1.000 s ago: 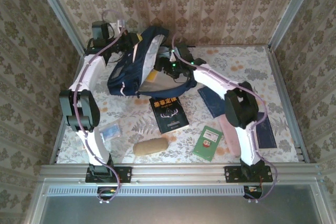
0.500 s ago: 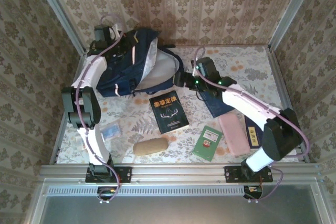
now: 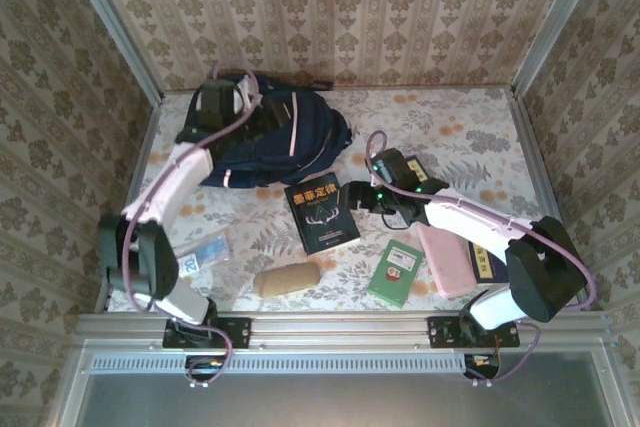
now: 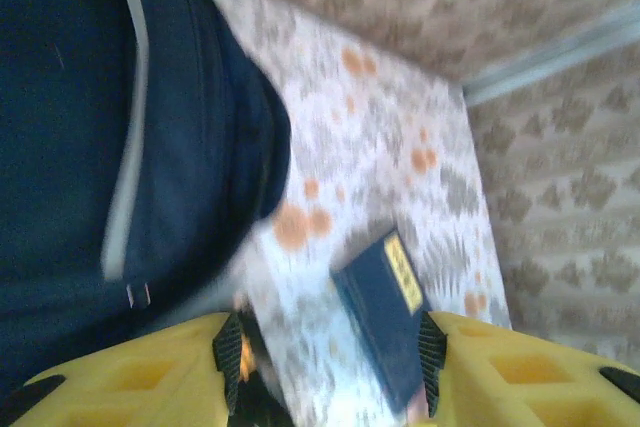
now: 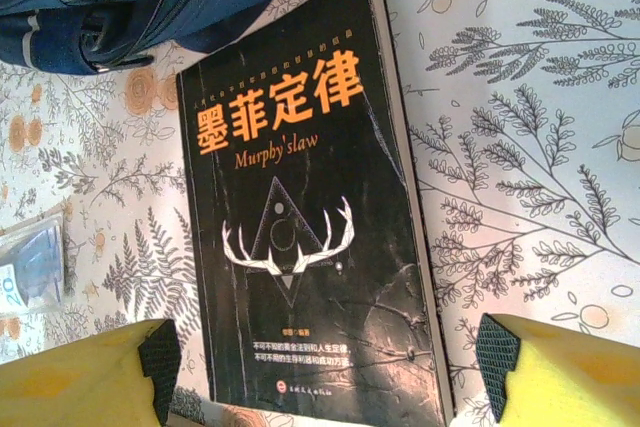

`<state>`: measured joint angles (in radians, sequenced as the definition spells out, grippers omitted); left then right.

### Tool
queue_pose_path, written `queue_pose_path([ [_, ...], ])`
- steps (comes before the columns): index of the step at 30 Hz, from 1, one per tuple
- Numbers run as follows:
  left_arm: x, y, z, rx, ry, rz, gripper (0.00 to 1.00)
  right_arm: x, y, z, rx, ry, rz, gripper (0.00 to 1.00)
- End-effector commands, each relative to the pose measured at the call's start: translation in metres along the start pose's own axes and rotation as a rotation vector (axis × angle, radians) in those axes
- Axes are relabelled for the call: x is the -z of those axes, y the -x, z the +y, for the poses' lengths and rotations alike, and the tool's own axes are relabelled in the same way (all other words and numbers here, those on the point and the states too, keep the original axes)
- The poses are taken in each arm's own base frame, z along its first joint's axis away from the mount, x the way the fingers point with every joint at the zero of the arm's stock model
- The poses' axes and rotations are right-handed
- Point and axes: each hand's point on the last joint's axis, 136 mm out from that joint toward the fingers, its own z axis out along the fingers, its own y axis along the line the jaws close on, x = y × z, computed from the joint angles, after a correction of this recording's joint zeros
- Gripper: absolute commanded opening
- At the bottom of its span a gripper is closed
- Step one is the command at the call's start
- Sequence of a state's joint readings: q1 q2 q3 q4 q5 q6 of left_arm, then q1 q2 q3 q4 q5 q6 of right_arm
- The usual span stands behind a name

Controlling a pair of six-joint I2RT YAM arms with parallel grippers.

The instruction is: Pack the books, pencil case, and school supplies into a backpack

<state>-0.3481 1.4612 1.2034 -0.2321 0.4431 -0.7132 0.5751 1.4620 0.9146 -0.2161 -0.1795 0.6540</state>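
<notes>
Item: black antlered book, "Murphy's law" (image 5: 300, 217), flat and cover-up on the tabletop (image 3: 480, 137), just beside the navy backpack (image 3: 270, 137), which lies slumped at the far left. Right fingers (image 5: 80, 377) spread wide and empty over the book's lower end, likely set to take it across its width. Left fingers (image 4: 130, 377) parted, holding nothing, above the backpack's edge, probably placed to manage its opening. Not yet packed: green book (image 3: 395, 272), blue-and-white packet (image 3: 205, 252)
</notes>
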Motion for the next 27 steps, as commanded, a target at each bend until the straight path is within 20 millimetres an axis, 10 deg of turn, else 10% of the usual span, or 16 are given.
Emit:
queue_pose_path([
  [1, -0.002, -0.064, 0.039, 0.091, 0.120, 0.066, 0.53, -0.004, -0.006, -0.005, 0.014, -0.008, 0.012, 0.80],
  [11, -0.035, -0.169, 0.079, 0.155, 0.131, 0.187, 0.66, -0.058, -0.012, -0.012, -0.020, -0.018, 0.131, 0.79],
  [27, -0.050, -0.209, 0.120, 0.141, 0.266, 0.258, 0.61, -0.099, -0.025, -0.017, -0.060, 0.004, 0.230, 0.72],
])
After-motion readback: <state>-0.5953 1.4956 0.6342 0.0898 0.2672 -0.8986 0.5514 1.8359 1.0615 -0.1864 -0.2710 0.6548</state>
